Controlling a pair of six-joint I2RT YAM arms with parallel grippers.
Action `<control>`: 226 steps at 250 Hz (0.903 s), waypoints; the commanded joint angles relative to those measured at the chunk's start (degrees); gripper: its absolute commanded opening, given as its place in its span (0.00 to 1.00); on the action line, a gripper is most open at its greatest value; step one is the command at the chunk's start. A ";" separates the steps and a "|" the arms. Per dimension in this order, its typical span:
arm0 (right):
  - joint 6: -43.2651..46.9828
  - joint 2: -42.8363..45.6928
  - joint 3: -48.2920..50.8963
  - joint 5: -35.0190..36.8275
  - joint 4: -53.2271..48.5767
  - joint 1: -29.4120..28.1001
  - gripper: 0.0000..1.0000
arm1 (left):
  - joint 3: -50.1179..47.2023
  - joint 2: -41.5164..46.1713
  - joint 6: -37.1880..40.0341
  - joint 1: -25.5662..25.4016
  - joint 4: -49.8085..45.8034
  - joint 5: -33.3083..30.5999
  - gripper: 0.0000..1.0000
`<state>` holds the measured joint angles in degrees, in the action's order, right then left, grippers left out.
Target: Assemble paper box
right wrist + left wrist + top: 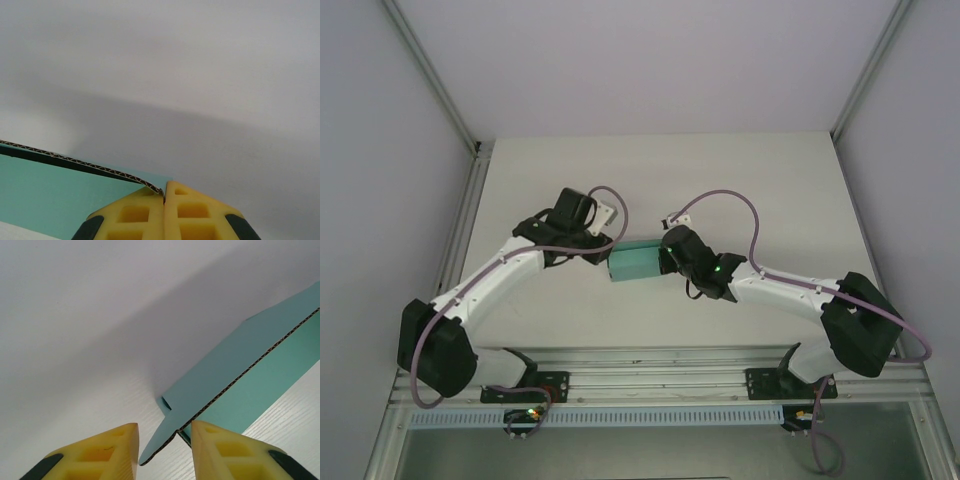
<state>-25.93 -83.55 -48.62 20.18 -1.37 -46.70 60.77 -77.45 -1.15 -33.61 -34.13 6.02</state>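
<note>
Near the middle of the white, faintly wood-grained table (720, 180), about midway between its left and right edges and a little closer to the near edge than the far one: a teal-green corrugated-card paper box (635, 262), seen from above as a small rectangular block lying lengthwise from left to right. Flanked at both short ends, with the left gripper (608, 254) at the end toward the table's left edge and the right gripper (666, 258) at the end toward the right edge. From the left wrist, left gripper (165, 424) with its yellow fingers (115, 450) standing apart, straddling the lower corner of a slanting panel of the paper box (240, 365); bare table visible between the panel and the finger on the left of that view, the other finger just against the card's raw fluted edge; not pressed flat from both sides. From the right wrist, right gripper (164, 189) with both yellow pads brought together, pinching the thin fluted edge of the paper box (50, 195) right at the seam between them, the teal panel stretching away to the left of that view. Beyond the far edge of the table, plain grey walls (650, 60). Draped along both arms, purple cables (740, 205).
</note>
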 commanded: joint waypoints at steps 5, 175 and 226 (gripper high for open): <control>-0.48 -3.24 2.30 -2.98 -11.95 -0.95 0.00 | 0.56 -1.71 0.77 0.28 -0.97 0.29 0.33; -3.20 -3.79 -0.25 -0.68 -16.12 -2.37 0.00 | 1.85 -1.67 -26.38 -0.37 -4.09 -3.15 0.03; -3.86 -3.29 -0.07 0.04 -16.12 -2.69 0.00 | -1.23 -2.60 -30.38 -1.11 -2.07 -4.17 0.00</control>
<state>-27.99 -84.40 -50.94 21.50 -5.02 -48.56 61.45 -79.79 -24.71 -34.26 -35.94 4.08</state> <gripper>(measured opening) 0.047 0.049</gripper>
